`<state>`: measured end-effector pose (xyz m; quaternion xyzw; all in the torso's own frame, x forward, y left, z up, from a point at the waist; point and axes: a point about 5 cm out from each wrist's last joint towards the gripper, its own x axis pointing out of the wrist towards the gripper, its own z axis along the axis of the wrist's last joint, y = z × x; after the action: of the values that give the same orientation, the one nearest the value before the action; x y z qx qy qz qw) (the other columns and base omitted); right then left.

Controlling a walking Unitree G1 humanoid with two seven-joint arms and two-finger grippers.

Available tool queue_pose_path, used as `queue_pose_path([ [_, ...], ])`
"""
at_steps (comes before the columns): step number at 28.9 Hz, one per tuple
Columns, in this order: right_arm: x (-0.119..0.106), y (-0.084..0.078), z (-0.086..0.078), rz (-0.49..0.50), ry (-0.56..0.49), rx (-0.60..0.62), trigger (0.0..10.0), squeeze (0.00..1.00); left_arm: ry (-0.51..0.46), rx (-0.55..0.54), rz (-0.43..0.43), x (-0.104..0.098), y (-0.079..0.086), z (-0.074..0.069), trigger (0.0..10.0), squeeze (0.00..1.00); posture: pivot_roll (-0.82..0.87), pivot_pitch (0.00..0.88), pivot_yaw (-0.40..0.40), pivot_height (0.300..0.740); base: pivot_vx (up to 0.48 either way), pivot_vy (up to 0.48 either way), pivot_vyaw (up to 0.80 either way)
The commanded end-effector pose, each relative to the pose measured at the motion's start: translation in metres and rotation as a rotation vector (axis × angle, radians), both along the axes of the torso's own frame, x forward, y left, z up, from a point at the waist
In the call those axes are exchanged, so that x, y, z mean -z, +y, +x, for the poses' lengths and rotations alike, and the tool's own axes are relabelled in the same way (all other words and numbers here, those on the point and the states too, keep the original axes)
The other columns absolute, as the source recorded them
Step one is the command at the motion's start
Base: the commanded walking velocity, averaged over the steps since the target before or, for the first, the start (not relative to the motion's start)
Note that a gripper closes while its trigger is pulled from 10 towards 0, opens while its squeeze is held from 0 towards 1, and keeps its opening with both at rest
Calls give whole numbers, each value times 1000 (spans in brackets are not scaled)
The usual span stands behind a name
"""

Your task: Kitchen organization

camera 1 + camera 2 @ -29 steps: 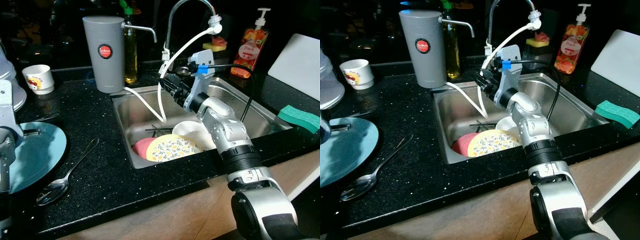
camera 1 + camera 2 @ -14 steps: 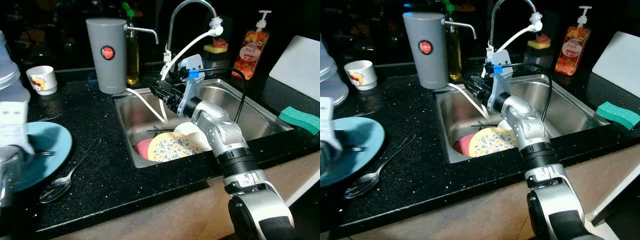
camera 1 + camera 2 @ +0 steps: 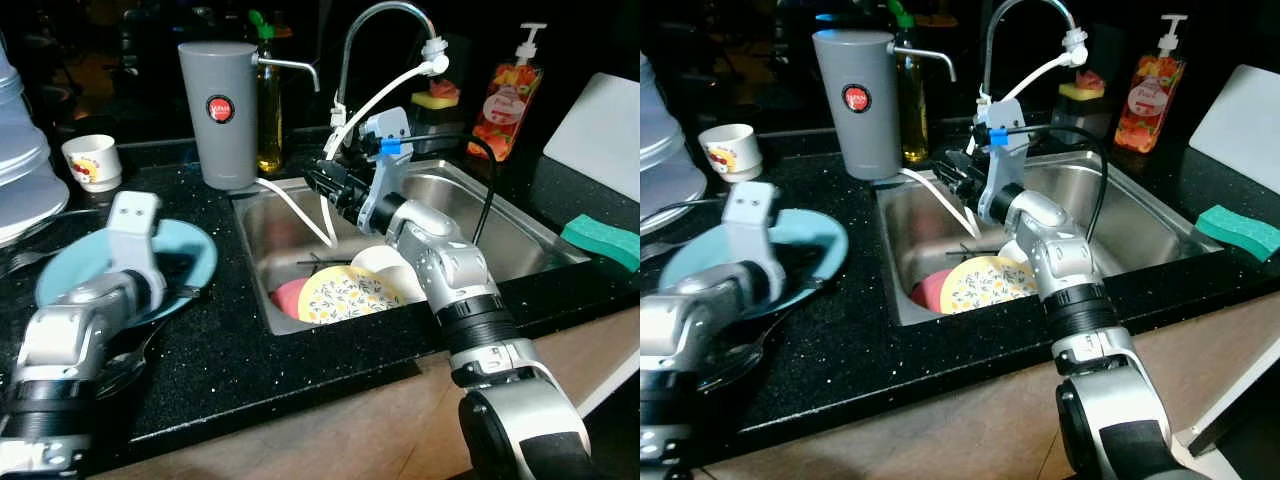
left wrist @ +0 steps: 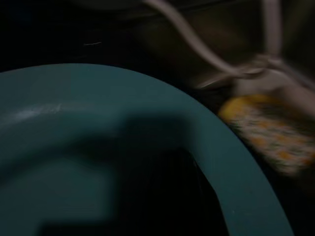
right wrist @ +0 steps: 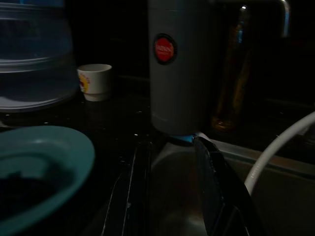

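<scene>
**Plate pushed toward a crowded sink**

The round teal plate (image 3: 190,255) is pushed along the black speckled counter (image 3: 220,340) by the left gripper (image 3: 170,290). The right gripper (image 3: 322,180), fingers parted and empty, is poised over the steel sink (image 3: 520,240). A collision with the yellow floral plate (image 3: 345,295) could be caused.

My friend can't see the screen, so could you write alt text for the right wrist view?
Two long black fingers of the right gripper, jaws apart, reach over the steel sink's rim toward a tall grey cylindrical water filter. A round teal plate and a small white cup sit on the dark counter.
</scene>
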<state>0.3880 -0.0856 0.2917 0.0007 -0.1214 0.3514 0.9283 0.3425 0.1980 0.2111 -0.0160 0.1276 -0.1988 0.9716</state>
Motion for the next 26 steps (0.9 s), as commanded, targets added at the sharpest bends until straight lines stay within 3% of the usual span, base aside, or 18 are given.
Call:
queue_pose_path([
  [1, -4, -2, 1, 3, -2, 8, 10000, 0, 69, 63, -8, 17, -12, 1, 10000, 0, 90, 76, -12, 740, 0, 0, 0],
  [6, -4, -3, 1, 4, -3, 14, 10000, 0, -4, 121, -18, 7, -24, 9, 10000, 0, 90, 76, -12, 740, 0, 0, 0],
  [7, -5, -4, 1, 6, -3, 20, 10000, 0, -64, 138, -20, -5, -30, 14, 10000, 0, 84, 84, 2, 740, 0, 0, 0],
  [10, -5, -5, 2, 7, -5, 23, 10000, 0, -97, 118, -7, -11, -29, 17, 10000, 0, 83, 84, 4, 740, 0, 0, 0],
  [12, -5, -6, 2, 8, -6, 27, 10000, 0, -194, 105, 3, -23, -26, 19, 10000, 0, 83, 83, 3, 740, 0, 0, 0],
  [13, -5, -6, 2, 8, -6, 27, 10000, 0, -194, 105, 3, -23, -26, 19, 10000, 0, 83, 83, 3, 740, 0, 0, 0],
  [15, -5, -7, 2, 9, -9, 33, 10000, 0, -256, 176, -25, -32, -34, 16, 10000, 0, 85, 83, 1, 740, 0, 0, 0],
  [16, -6, -7, 3, 13, -12, 36, 10000, 0, -313, 329, -60, -40, -53, 5, 10000, 0, 86, 83, -1, 740, 0, 0, 0],
  [19, -8, -6, 3, 18, -17, 39, 10000, 0, -362, 414, -72, -47, -65, -3, 10000, 0, 82, 83, -2, 740, 0, 0, 0],
  [22, -10, -6, 3, 24, -22, 41, 10000, 0, -417, 395, -73, -55, -69, -4, 10000, 0, 82, 83, -2, 740, 0, 0, 0],
  [23, -11, -7, 3, 27, -26, 43, 10000, 0, -443, 261, -34, -60, -60, 5, 10000, 0, 79, 83, -2, 740, 0, 0, 0],
  [24, -12, -7, 3, 32, -26, 45, 10000, 0, -437, 52, 35, -63, -39, 16, 10000, 0, 79, 83, -2, 740, 0, 0, 0],
  [26, -13, -8, 4, 36, -25, 45, 10000, 0, -403, -231, 162, -62, -4, 28, 10000, 0, 79, 83, -2, 740, 0, 0, 0],
])
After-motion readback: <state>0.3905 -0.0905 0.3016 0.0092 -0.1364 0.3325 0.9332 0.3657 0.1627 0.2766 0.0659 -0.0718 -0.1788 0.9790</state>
